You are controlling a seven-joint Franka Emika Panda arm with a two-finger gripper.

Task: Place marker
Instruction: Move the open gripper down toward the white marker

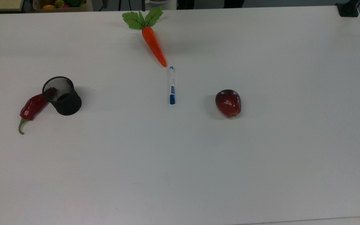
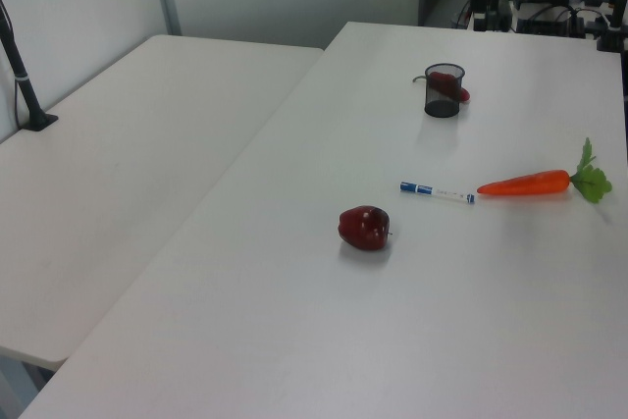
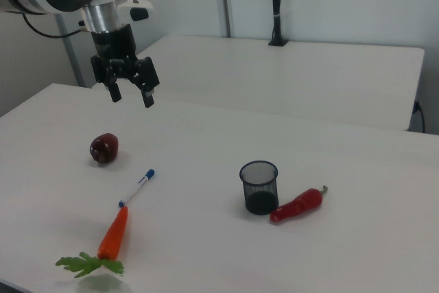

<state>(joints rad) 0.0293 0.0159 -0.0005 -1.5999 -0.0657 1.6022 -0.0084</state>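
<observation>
Hanging high above the desk (image 3: 357, 169), the hand (image 3: 130, 96) has its fingers spread wide and holds nothing. Well away from it sits the apple (image 3: 103, 148). The marker (image 3: 136, 188) lies flat on the desk between apple and cup (image 3: 259, 187), its small end almost touching the carrot (image 3: 114, 232) tip. A pepper (image 3: 298, 205) leans against the cup.

Honestly nothing was readable anywhere. The marker (image 1: 172, 85), which lay mid-desk closer to the far edge in the top view, had a blue label band with some light marks on it, but they were too small to make out. No brands, numbers or signs showed elsewhere.
</observation>
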